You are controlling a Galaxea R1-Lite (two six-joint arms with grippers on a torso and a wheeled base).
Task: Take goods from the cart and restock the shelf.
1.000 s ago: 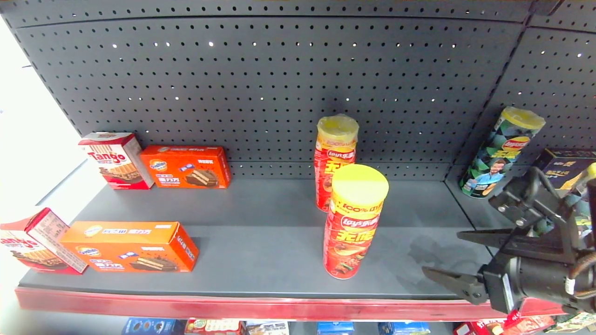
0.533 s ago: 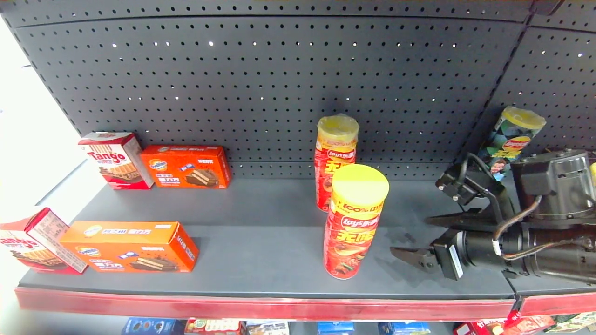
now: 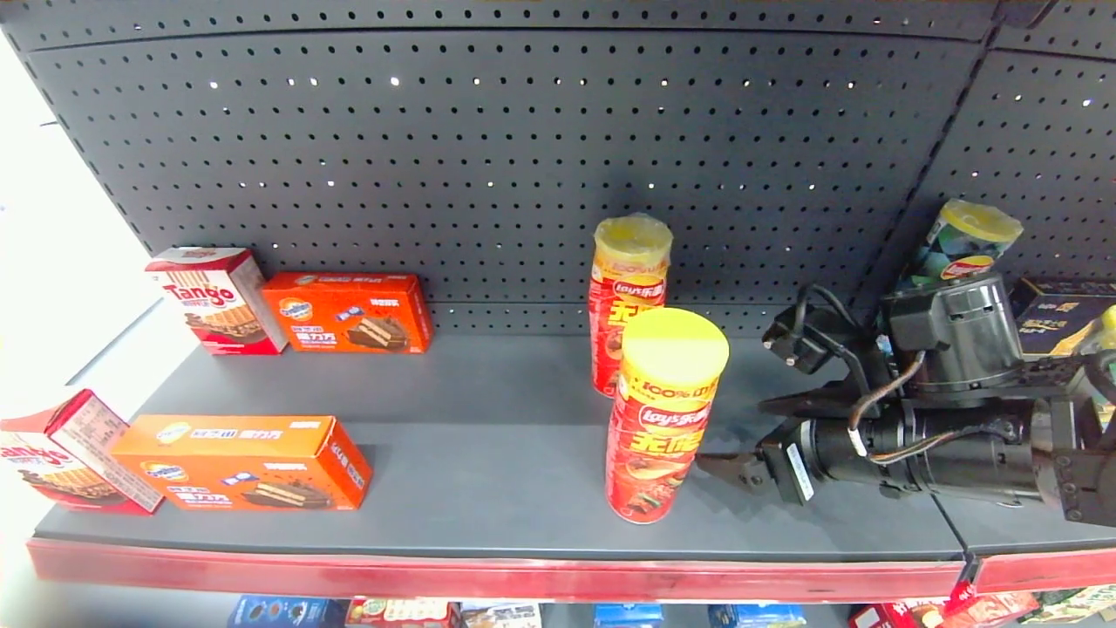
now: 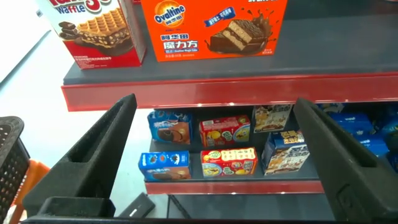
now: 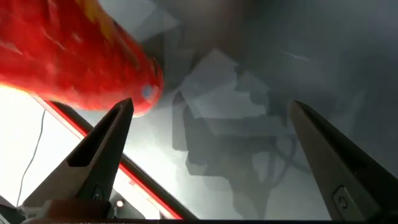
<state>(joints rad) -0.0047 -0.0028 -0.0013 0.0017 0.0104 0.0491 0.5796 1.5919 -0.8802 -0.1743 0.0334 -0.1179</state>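
Two red chip cans with yellow lids stand upright mid-shelf, the front can (image 3: 667,419) a little nearer than the back can (image 3: 629,296). My right gripper (image 3: 751,434) slants down just above the grey shelf (image 3: 488,471), open and holding nothing, its fingertips close to the front can's right side. The right wrist view has the red can (image 5: 74,62) lying past one finger (image 5: 102,155), outside the open right gripper (image 5: 211,107). My left gripper (image 4: 214,102) hangs open and holding nothing in front of the shelf's red front edge (image 4: 249,93).
Orange biscuit boxes (image 3: 244,462) (image 3: 349,312) and wafer boxes (image 3: 218,299) (image 3: 65,453) stand at the shelf's left. A green can (image 3: 963,240) and a dark box (image 3: 1055,314) are behind the right arm. Small boxes (image 4: 227,146) fill the lower shelf. A black basket (image 4: 9,162) shows nearby.
My right arm has swung left over the shelf, bringing its open gripper from the front right corner up beside the front red can. The cans and boxes have not moved.
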